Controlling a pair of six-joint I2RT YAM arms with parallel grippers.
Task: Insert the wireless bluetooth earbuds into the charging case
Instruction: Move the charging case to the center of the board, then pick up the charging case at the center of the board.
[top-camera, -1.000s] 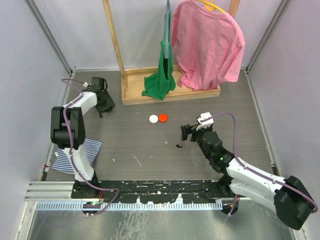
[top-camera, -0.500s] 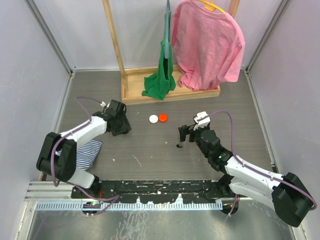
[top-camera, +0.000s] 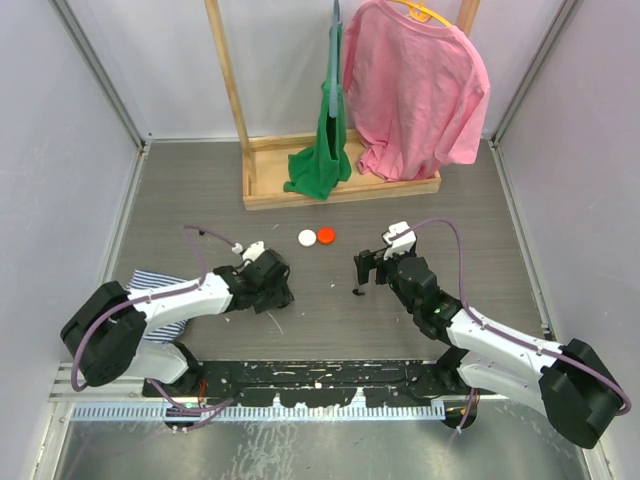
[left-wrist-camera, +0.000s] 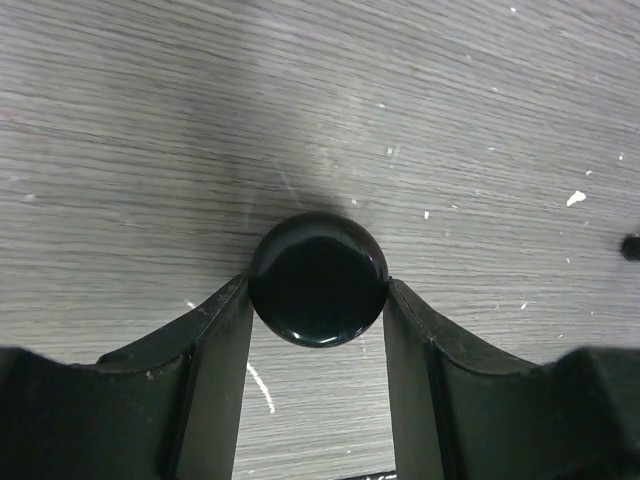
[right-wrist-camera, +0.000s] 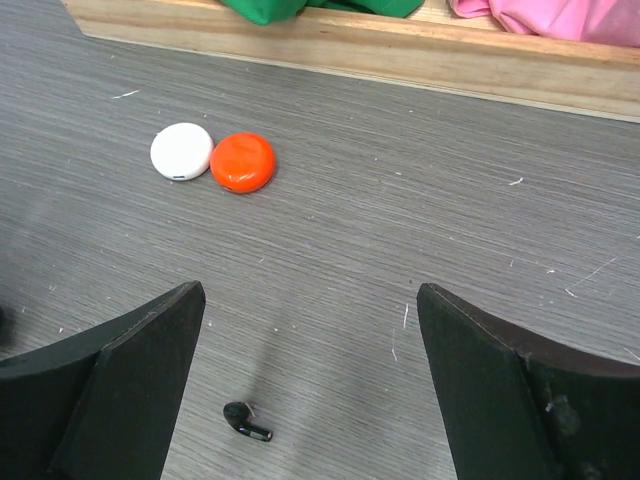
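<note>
My left gripper (top-camera: 278, 287) is shut on a round glossy black charging case (left-wrist-camera: 318, 278), which is pinched between both fingers just above the grey table; in the top view the case itself is hard to make out. One black earbud (right-wrist-camera: 243, 421) lies on the table (top-camera: 357, 291), to the right of the left gripper. My right gripper (right-wrist-camera: 310, 300) hangs over that earbud with its jaws wide open and nothing between them (top-camera: 368, 266). The earbud sits low and left of the gap's middle. Another black earbud lies on the table at the left, behind the left arm.
A white disc (top-camera: 307, 238) and an orange disc (top-camera: 326, 236) lie side by side beyond the earbud. At the back stands a wooden rack (top-camera: 340, 188) with a green cloth and a pink shirt. A striped cloth (top-camera: 160, 300) lies under the left arm.
The left arm has swung from the far left back corner down to the middle of the table, near the earbud. The right gripper has drifted slightly left.
</note>
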